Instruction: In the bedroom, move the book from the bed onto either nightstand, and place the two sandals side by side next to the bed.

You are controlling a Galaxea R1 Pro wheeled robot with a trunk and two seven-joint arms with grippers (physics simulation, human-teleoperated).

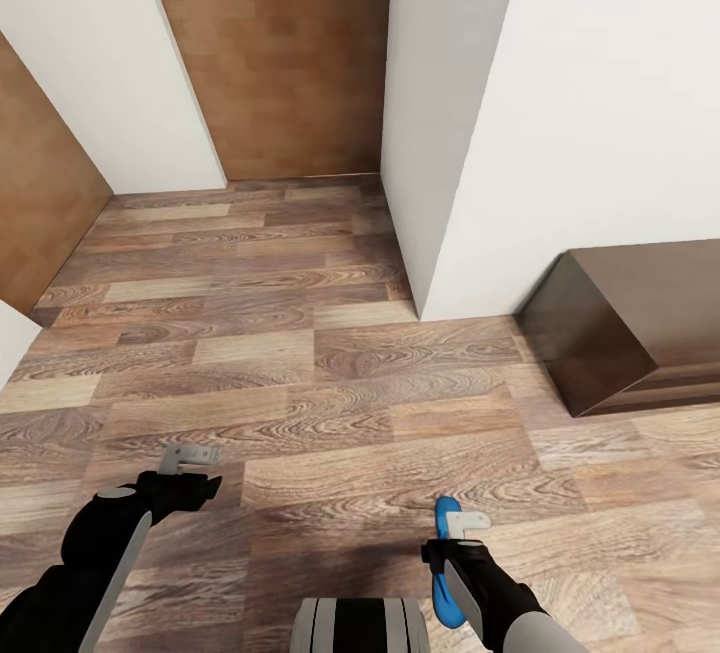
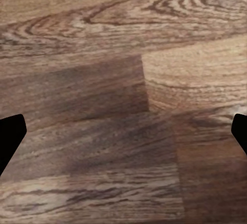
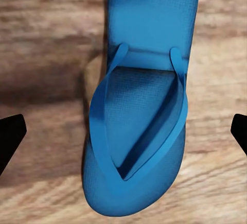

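One bright blue sandal (image 1: 445, 593) lies sole-down on the wood-plank floor (image 1: 300, 383) under my right gripper (image 1: 462, 525), and my arm covers part of it. In the right wrist view the sandal (image 3: 141, 116) shows its straps up, and the right gripper (image 3: 123, 141) stands open over it with both dark fingertips far out to the sides, touching nothing. My left gripper (image 1: 190, 455) hangs open over bare floor, nothing between its tips (image 2: 123, 136). A dark brown nightstand (image 1: 640, 323) stands at the right against the wall. The book, the bed and the other sandal are out of view.
A white wall corner (image 1: 420, 263) juts out ahead, just left of the nightstand. Brown wooden doors stand at the back (image 1: 280, 53) and at the left (image 1: 40, 203). Open floor stretches between them and me.
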